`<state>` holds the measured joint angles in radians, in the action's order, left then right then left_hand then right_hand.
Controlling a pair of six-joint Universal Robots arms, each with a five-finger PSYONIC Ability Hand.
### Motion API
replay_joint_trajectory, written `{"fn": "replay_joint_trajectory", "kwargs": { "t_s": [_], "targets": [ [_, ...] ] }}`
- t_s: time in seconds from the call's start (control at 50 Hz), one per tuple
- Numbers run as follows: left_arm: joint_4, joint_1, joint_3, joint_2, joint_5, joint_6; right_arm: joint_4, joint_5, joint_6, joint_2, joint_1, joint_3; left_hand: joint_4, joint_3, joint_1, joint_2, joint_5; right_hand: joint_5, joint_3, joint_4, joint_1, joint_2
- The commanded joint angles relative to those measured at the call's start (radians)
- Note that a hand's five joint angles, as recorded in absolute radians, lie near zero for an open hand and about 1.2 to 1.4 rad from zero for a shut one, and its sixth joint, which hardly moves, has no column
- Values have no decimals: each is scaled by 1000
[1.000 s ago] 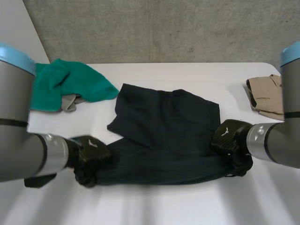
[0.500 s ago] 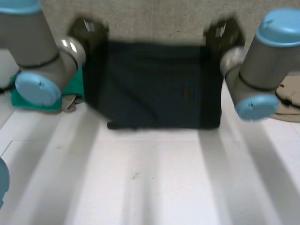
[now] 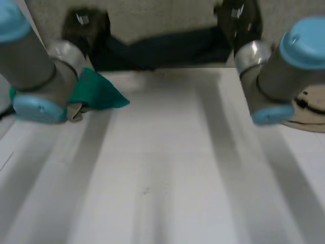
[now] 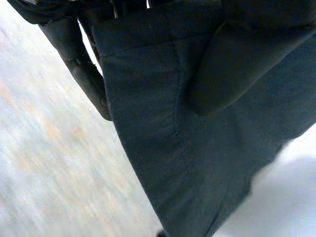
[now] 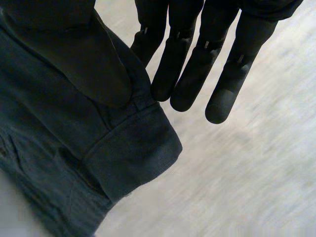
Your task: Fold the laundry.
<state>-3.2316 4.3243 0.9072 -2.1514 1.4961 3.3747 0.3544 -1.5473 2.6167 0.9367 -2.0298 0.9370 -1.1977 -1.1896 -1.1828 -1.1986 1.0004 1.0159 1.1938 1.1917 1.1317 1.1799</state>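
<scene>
Near: bare white surface (image 3: 162, 178). Farther out, the dark garment (image 3: 167, 48) is slung between both hands. Left hand (image 3: 84, 30) pinches one end; right hand (image 3: 238, 20) pinches the other, thumb on the hem. Judged soft, light, limp and sagging mid-span: take hold at hemmed corners.

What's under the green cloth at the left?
A bit of grey-beige fabric pokes out beneath the green cloth; the rest is hidden by it and the left arm.
</scene>
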Motion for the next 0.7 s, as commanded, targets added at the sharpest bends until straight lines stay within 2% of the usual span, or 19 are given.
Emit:
{"fn": "replay_joint_trajectory", "kwargs": {
  "t_s": [0.02, 0.14, 0.22, 0.3, 0.36, 0.38, 0.46, 0.54, 0.56, 0.62, 0.7],
  "targets": [
    [7, -14, 235, -67, 6, 84, -26, 19, 0, -79, 11, 264, -199, -207, -213, -198, 221, 206, 202, 205, 265, 216],
    [98, -41, 364, -10, 18, 163, -123, 23, -50, -62, 14, 388, -199, -207, -213, -198, 221, 206, 202, 205, 265, 216],
    [213, -63, 440, 79, 47, 232, -283, 24, -92, 31, 22, 447, -199, -207, -213, -198, 221, 206, 202, 205, 265, 216],
    [387, -97, 519, 171, 95, 305, -475, 36, -127, 172, 51, 491, -199, -207, -213, -198, 221, 206, 202, 205, 265, 216],
    [553, -127, 588, 225, 115, 371, -651, 59, -193, 261, 69, 534, -199, -207, -213, -198, 221, 206, 202, 205, 265, 216],
    [628, -143, 620, 243, 118, 399, -751, 75, -258, 296, 75, 567, -199, -207, -213, -198, 221, 206, 202, 205, 265, 216],
    [768, -185, 668, 266, 108, 442, -928, 119, -465, 362, 104, 670, -199, -207, -213, -198, 221, 206, 202, 205, 265, 216],
    [813, -196, 650, 266, 85, 457, -916, 165, -608, 393, 121, 700, -199, -207, -213, -198, 221, 206, 202, 205, 265, 216],
    [810, -195, 632, 263, 82, 459, -899, 171, -601, 393, 121, 697, -199, -207, -213, -198, 221, 206, 202, 205, 265, 216],
    [767, -183, 519, 228, 79, 457, -804, 177, -508, 369, 121, 637, -199, -207, -213, -198, 221, 206, 202, 205, 265, 216],
    [681, -146, 319, 132, 90, 448, -695, 145, -367, 297, 103, 527, -199, -207, -213, -198, 221, 206, 202, 205, 265, 216]
  ]
}}
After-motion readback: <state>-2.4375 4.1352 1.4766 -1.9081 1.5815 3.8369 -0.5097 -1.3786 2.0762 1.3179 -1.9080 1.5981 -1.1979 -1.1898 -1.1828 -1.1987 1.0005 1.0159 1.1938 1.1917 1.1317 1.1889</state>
